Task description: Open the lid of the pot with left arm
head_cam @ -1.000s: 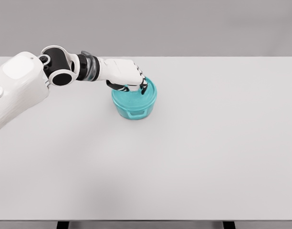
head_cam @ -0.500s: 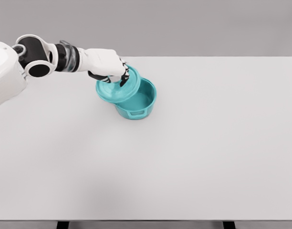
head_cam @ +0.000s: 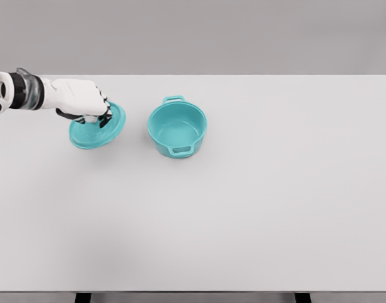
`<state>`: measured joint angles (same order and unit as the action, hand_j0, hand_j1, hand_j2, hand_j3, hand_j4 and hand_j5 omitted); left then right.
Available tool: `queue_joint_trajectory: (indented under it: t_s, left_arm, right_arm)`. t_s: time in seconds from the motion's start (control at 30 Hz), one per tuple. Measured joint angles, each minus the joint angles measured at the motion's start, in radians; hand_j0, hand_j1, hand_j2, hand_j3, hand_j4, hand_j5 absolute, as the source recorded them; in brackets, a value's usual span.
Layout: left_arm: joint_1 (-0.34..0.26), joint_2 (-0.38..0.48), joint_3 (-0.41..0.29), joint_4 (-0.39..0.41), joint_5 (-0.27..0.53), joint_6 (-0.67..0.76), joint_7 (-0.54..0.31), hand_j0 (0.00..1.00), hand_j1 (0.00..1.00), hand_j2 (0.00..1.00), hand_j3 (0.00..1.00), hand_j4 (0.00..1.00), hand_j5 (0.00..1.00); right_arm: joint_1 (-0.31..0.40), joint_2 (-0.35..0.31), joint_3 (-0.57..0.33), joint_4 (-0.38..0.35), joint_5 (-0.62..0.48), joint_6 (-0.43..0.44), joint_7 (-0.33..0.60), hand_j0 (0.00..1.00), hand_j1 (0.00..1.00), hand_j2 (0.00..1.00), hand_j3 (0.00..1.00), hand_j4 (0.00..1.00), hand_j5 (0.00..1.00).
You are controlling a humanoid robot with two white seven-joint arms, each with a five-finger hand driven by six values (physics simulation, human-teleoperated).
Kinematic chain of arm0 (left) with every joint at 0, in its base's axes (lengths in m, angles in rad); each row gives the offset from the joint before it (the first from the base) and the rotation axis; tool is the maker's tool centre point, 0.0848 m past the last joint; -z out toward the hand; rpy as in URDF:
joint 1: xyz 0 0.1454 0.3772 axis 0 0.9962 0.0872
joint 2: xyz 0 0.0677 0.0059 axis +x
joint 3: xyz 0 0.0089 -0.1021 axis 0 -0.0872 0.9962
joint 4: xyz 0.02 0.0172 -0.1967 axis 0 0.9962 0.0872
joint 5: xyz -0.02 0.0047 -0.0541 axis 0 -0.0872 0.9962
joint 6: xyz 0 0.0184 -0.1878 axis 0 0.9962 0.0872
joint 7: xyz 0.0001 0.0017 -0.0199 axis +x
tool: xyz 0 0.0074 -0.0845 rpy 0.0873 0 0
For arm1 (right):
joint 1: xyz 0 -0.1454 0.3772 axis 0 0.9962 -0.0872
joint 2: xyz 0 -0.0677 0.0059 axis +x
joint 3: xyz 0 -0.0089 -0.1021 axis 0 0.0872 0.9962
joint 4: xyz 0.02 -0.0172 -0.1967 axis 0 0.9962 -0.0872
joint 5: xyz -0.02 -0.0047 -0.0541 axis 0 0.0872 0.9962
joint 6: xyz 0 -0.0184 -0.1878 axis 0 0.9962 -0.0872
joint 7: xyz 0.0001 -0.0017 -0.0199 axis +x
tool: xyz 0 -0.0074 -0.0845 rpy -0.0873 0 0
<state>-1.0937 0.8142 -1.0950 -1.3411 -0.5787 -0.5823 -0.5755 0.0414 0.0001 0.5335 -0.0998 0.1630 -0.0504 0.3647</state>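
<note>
A teal pot [head_cam: 177, 130] with two side handles stands uncovered on the white table [head_cam: 256, 202], a little left of the middle and towards the back. Its teal lid [head_cam: 98, 129] is off to the left of the pot, tilted, low over or touching the table. My left hand [head_cam: 94, 116] comes in from the left edge and is shut on the lid's top, its fingers curled over the knob, which is hidden. The right arm does not show.
The table's far edge runs just behind the pot and the hand. A plain grey wall is behind it.
My left hand lifted the lid off the pot and carried it left and down, well away from the pot. The pot stayed in place and its inside now shows.
</note>
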Motion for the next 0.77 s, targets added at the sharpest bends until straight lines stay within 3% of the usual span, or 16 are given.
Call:
queue_joint_trajectory:
  t_s: [0.03, 0.1, 0.2, 0.5, 0.57, 0.67, 0.77]
  left_arm:
    - [0.008, 0.002, 0.0, 0.001, -0.002, -0.001, 0.0, 0.55, 0.55, 0.55, 0.55, 0.55, 0.55]
    - [0.011, 0.004, 0.0, 0.001, -0.004, -0.002, 0.0, 0.81, 0.81, 0.81, 0.81, 0.81, 0.81]
    - [0.012, 0.005, 0.0, 0.004, -0.003, -0.002, 0.0, 1.0, 1.0, 1.0, 1.0, 1.0, 1.0]
    - [0.012, 0.021, 0.002, 0.02, 0.006, 0.001, 0.0, 1.0, 1.0, 1.0, 1.0, 1.0, 1.0]
    - [0.031, 0.049, 0.005, 0.071, 0.046, 0.002, 0.001, 1.0, 1.0, 1.0, 1.0, 1.0, 1.0]
    - [0.035, 0.064, 0.009, 0.207, 0.154, 0.002, 0.001, 1.0, 1.0, 1.0, 1.0, 1.0, 1.0]
    - [0.035, 0.062, 0.011, 0.305, 0.199, 0.001, 0.004, 1.0, 1.0, 1.0, 1.0, 1.0, 1.0]
  right_arm:
    - [0.0, 0.0, 0.0, 0.0, 0.0, 0.0, 0.0, 1.0, 1.0, 1.0, 1.0, 1.0, 1.0]
    - [0.0, 0.0, 0.0, 0.0, 0.0, 0.0, 0.0, 1.0, 1.0, 1.0, 1.0, 1.0, 1.0]
    - [0.0, 0.0, 0.0, 0.0, 0.0, 0.0, 0.0, 1.0, 1.0, 1.0, 1.0, 1.0, 1.0]
    - [0.0, 0.0, 0.0, 0.0, 0.0, 0.0, 0.0, 1.0, 1.0, 1.0, 1.0, 1.0, 1.0]
    - [0.0, 0.0, 0.0, 0.0, 0.0, 0.0, 0.0, 1.0, 1.0, 1.0, 1.0, 1.0, 1.0]
    - [0.0, 0.0, 0.0, 0.0, 0.0, 0.0, 0.0, 1.0, 1.0, 1.0, 1.0, 1.0, 1.0]
    - [0.0, 0.0, 0.0, 0.0, 0.0, 0.0, 0.0, 1.0, 1.0, 1.0, 1.0, 1.0, 1.0]
